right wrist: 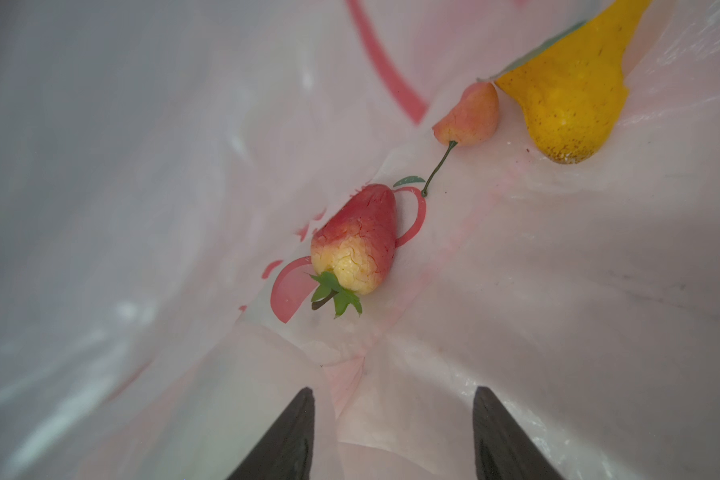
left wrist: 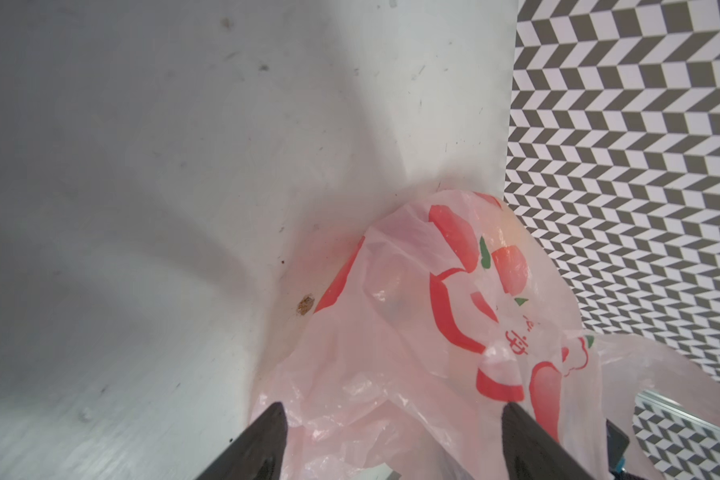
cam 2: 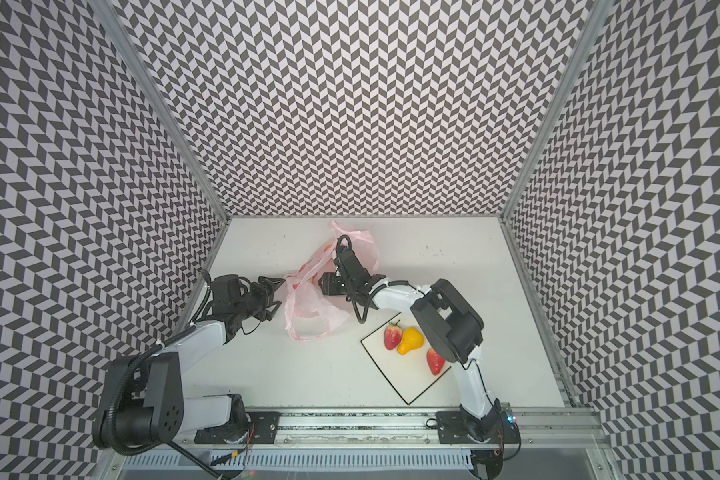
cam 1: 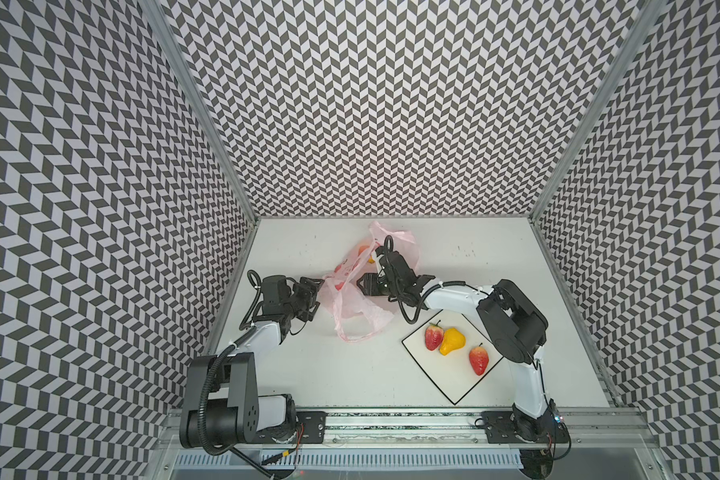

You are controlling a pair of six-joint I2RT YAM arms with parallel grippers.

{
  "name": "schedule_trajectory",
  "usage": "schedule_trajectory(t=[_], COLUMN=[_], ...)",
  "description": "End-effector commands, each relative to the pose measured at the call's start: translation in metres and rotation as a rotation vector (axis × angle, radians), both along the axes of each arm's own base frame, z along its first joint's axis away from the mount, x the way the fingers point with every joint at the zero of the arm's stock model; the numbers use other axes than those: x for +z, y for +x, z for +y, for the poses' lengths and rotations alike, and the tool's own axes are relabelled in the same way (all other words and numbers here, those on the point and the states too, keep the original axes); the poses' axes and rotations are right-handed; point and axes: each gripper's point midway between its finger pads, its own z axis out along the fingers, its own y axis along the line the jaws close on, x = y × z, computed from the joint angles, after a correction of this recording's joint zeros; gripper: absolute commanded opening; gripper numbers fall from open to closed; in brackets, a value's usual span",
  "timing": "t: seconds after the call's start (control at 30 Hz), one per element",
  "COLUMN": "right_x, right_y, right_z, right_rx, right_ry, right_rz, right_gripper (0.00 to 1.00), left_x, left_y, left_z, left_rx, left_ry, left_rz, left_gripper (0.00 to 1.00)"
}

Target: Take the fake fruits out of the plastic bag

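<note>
Bag first: in both top views I see the plastic bag [cam 1: 352, 309] [cam 2: 308, 309] crumpled on the white table [cam 1: 308, 374] [cam 2: 267, 374], toward the back and between my two arms. It is thin, pale pink and translucent, with red printed marks, and a loop handle trails toward the front. My left gripper [cam 1: 314, 297] [cam 2: 276, 293] sits at its left edge with the fingers spread, clamping nothing. My right gripper [cam 1: 361, 286] [cam 2: 324, 284] reaches into it from the right, fingers also apart. Well apart from the bag, at the front right, a black-edged white board [cam 1: 445, 382] [cam 2: 406, 382] carries two strawberries [cam 1: 433, 337] [cam 1: 479, 360] [cam 2: 392, 337] and a yellow pear [cam 1: 452, 341] [cam 2: 410, 340] that touches one of them. In the left wrist view the crinkled film [left wrist: 412, 332] lies loose between the two dark fingers [left wrist: 267, 444], which stand wide. Red fruit drawings and red lettering show on it, and the chevron wall [left wrist: 641, 166] stands behind. In the right wrist view I look inside the bag [right wrist: 142, 208]. A third strawberry [right wrist: 356, 245], red fading to pale yellow at its green top, lies on the film ahead of the parted, empty fingers [right wrist: 292, 436]. Beyond it a small pink-red cherry [right wrist: 470, 116] with a thin green stem rests against a second yellow pear [right wrist: 570, 91], speckled brown.
</note>
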Motion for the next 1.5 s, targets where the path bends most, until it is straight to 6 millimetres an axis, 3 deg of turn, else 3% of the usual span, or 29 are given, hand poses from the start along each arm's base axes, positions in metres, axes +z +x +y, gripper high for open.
schedule_trajectory(t=[0.0,0.43,0.6,0.87,1.0,1.07,1.2,1.3,1.4,1.47], right_x=[0.033,0.034,0.032,0.035,0.035,0.039,0.045,0.045,0.042,0.039], right_y=[0.005,0.003,0.001,0.002,0.004,0.005,0.003,-0.001,-0.002,0.000], right_z=[0.001,-0.004,-0.007,-0.013,-0.022,-0.030,-0.046,-0.058,-0.069,-0.076], right_rx=[0.008,0.019,0.020,0.008,-0.015,-0.031,-0.058,-0.073,-0.088,-0.102], right_ry=[0.051,0.050,0.046,0.040,0.035,0.037,0.045,0.045,0.026,0.009], right_rz=[-0.057,-0.053,-0.051,-0.066,-0.067,-0.072,-0.081,-0.079,-0.084,-0.085], right_gripper=[0.59,0.59,0.59,0.59,0.59,0.59,0.59,0.60,0.62,0.63], left_x=[-0.014,-0.019,-0.019,-0.010,0.008,0.027,0.069,0.089,0.091,0.081], left_y=[-0.002,0.015,0.024,0.031,0.033,0.036,0.039,0.031,0.017,0.010], left_z=[0.000,-0.006,-0.020,-0.032,-0.033,-0.038,-0.064,-0.093,-0.111,-0.108], left_rx=[0.041,0.052,0.008,-0.038,-0.075,-0.122,-0.285,-0.438,-0.556,-0.568], left_ry=[-0.069,-0.105,-0.118,-0.065,-0.005,0.068,0.226,0.278,0.308,0.338], left_rz=[0.053,0.049,0.034,0.016,-0.041,-0.098,-0.238,-0.332,-0.357,-0.330], left_gripper=[0.77,0.44,0.38,0.02,0.00,0.00,0.00,0.00,0.00,0.00])
